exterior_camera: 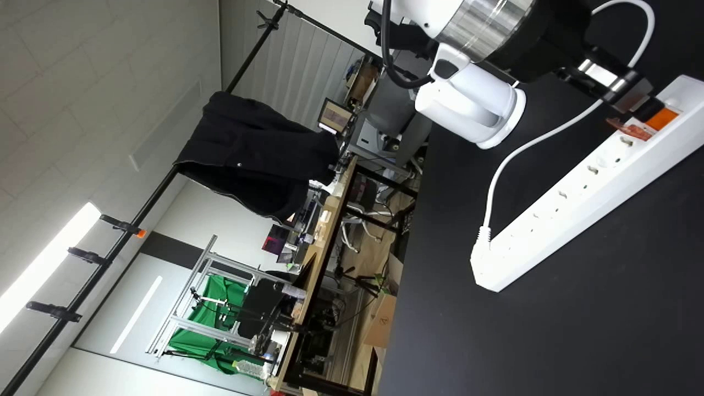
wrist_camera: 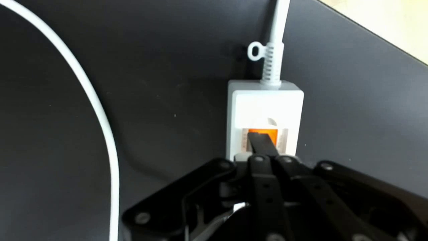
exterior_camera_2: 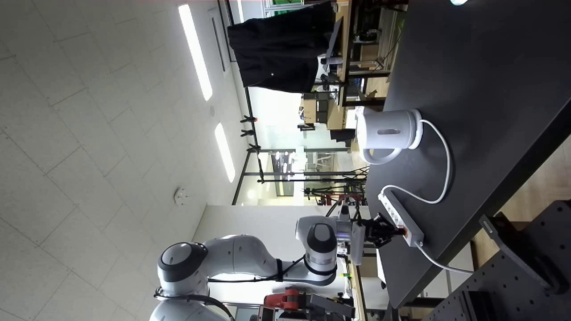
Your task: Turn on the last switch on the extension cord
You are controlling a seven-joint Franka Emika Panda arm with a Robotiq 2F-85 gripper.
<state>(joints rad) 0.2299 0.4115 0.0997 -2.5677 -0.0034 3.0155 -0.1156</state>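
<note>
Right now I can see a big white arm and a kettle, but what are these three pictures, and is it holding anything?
That jointed white-and-grey robot arm ends in a black two-fingered gripper, a sort of hand. Two pictures come from cameras outside the robot; both are turned sideways, so things look tipped. The close one comes from a camera on the robot's wrist, looking past the gripper. On the flat black table are a rounded white kettle and a long white plastic power strip, joined by a thin white cable. The gripper is shut, and I see nothing in it. Its tips are right at the small orange rectangular switch; whether they are pressing it, I can't tell.
</note>
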